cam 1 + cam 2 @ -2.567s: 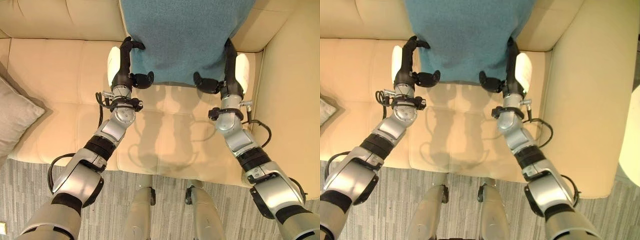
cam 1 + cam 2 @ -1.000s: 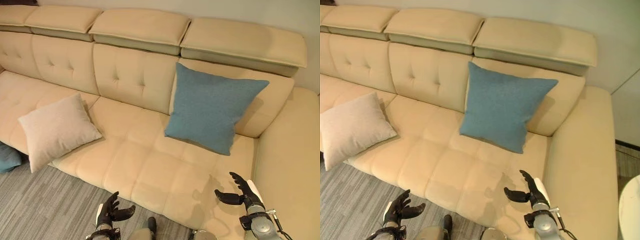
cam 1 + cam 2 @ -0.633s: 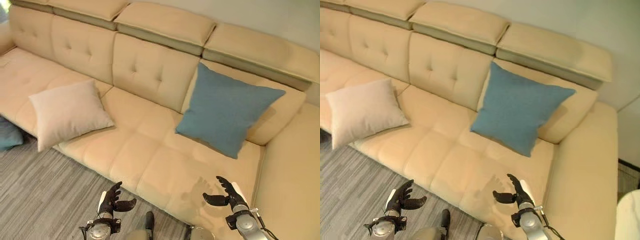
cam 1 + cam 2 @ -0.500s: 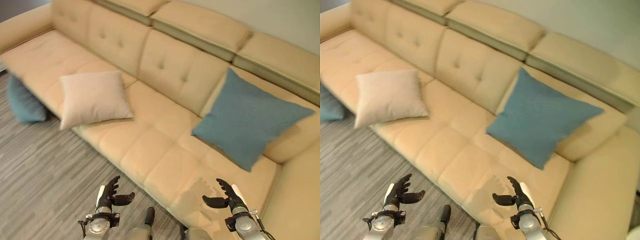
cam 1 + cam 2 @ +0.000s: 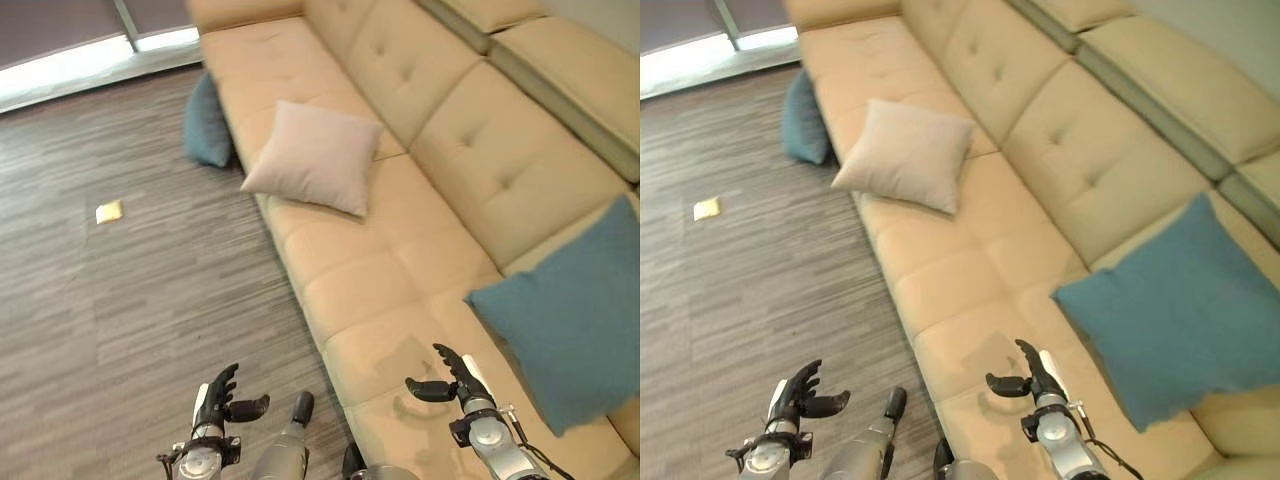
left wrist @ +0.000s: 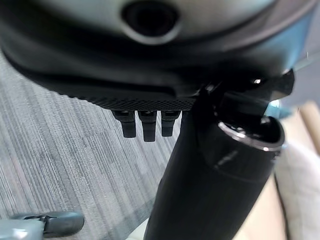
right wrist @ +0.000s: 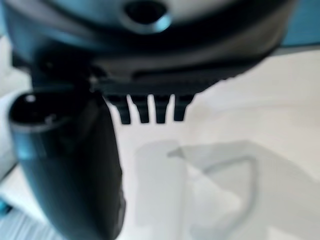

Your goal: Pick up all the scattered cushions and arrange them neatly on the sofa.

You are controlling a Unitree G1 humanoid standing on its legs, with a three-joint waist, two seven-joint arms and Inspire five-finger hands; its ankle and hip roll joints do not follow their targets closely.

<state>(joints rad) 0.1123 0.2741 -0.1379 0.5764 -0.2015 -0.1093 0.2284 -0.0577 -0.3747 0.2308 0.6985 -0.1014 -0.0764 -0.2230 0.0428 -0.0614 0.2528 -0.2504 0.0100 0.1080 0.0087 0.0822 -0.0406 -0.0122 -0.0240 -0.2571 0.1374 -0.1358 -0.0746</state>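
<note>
We are holding our left hand (image 5: pixel 218 403) over the floor (image 5: pixel 120 300) and right hand (image 5: pixel 452 376) over the sofa (image 5: pixel 400 250), fingers spread, gripping nothing. A blue cushion (image 5: pixel 575 330) is leaning nearby, a beige cushion (image 5: pixel 313 157) farther along, another blue one (image 5: pixel 207 125) on the floor.

Long cream tufted leather sofa (image 5: pixel 400 240) runs along my right, grey wood-plank floor (image 5: pixel 130 300) on left. Square beige fabric cushion (image 5: pixel 315 157) lies on seat, far end. Teal fabric cushion (image 5: pixel 575 320) leans on backrest, near me. Second teal cushion (image 5: pixel 207 122) on floor against sofa front, beyond beige one. Small yellow paper scrap (image 5: pixel 109 211) on floor, well left.
</note>
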